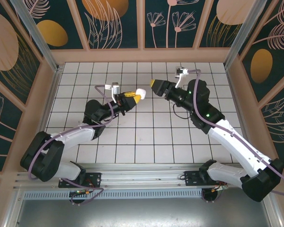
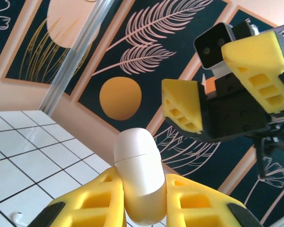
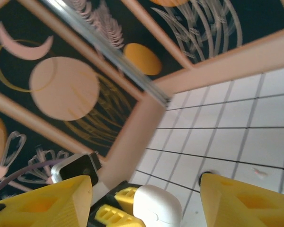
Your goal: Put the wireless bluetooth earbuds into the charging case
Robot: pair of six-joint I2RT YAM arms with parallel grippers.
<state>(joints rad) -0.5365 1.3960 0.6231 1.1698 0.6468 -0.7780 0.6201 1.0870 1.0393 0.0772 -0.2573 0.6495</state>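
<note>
1. The left gripper (image 1: pixel 134 97) is raised above the white tiled table (image 1: pixel 146 137), left of centre. It is clamped on the charging case (image 1: pixel 140 92), with one yellow foam finger (image 2: pixel 92 201) pressing each flank.
2. The case is a smooth, glossy white capsule with rounded ends. In the left wrist view a thin seam runs across it and the lid sits shut.
3. Its long axis runs along the line of the left fingers. The lower half is pinched between them, and the domed lid end sticks out past the tips.
4. From overhead, that free end points right and slightly toward the back wall, at the right gripper (image 1: pixel 155 85).
5. The right gripper faces the case from just beside it, with a small gap between them. Its jaws stand spread wide and hold nothing. Its pads are yellow foam with moulded rectangular hollows on black mounts.
6. In the right wrist view the case's rounded end sits low between the spread fingers. A small dark speck (image 3: pixel 206 176) lies on a tile beyond, too small to identify.
</note>
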